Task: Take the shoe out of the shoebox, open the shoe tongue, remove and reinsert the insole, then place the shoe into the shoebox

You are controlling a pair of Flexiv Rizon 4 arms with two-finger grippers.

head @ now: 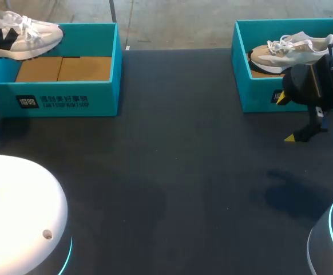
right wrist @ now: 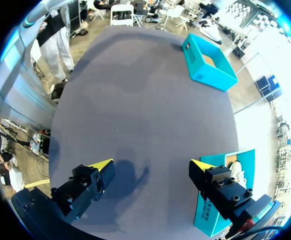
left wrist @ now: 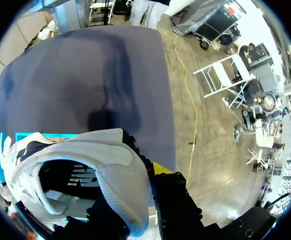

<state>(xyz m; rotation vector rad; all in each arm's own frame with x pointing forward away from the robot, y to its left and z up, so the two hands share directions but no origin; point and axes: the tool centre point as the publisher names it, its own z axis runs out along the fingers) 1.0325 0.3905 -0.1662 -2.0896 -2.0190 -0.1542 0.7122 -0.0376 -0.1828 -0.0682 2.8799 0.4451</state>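
A white sneaker with a black logo (head: 18,34) hangs over the far left corner of the left teal shoebox (head: 58,100). In the left wrist view my left gripper (left wrist: 130,200) is shut on the heel of this sneaker (left wrist: 85,155); one yellow fingertip (left wrist: 160,167) shows beside the heel and the other is hidden. A second, beige and white sneaker (head: 286,51) lies inside the right teal shoebox (head: 252,97). My right gripper (head: 286,117) stands open in front of that box, above the table, with nothing between its fingers (right wrist: 150,165).
The dark table (head: 172,172) stretches between the two boxes. Brown cardboard (head: 63,69) lines the floor of the left box. My arms' bases rise at the near left (head: 18,212) and near right (head: 332,240) corners. The right box (right wrist: 235,170) lies just beside my right gripper.
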